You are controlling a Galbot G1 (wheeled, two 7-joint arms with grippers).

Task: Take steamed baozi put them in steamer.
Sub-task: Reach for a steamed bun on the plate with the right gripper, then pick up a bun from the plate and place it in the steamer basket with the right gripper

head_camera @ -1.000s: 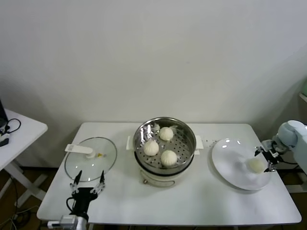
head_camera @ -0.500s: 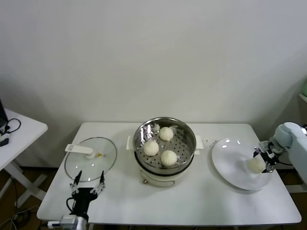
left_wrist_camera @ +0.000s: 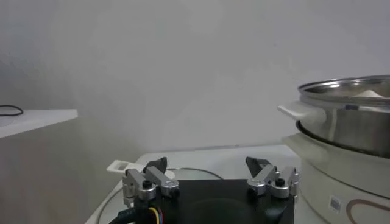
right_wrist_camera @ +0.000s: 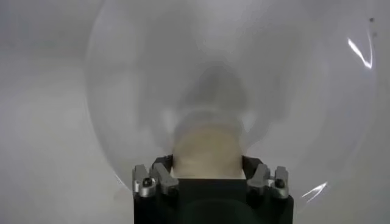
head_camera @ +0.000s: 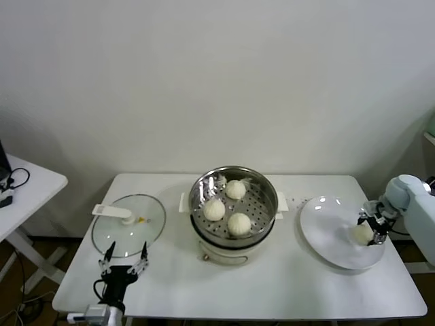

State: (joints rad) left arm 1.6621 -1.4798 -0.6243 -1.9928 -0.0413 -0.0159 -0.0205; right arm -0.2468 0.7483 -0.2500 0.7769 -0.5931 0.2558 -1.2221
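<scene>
Now the last baozi lies on the white plate at the right of the bench, while three other baozi already sit on the perforated tray of the steamer at the centre. We have our right end effector lowered over the bun; in the right wrist view its fingers flank the dough on both sides, about to pinch it. We judge the bun soft, light and easily dented, so we take it across its widest middle with gentle pressure. Our left end effector waits spread apart near the glass lid, well away from the plate.
</scene>
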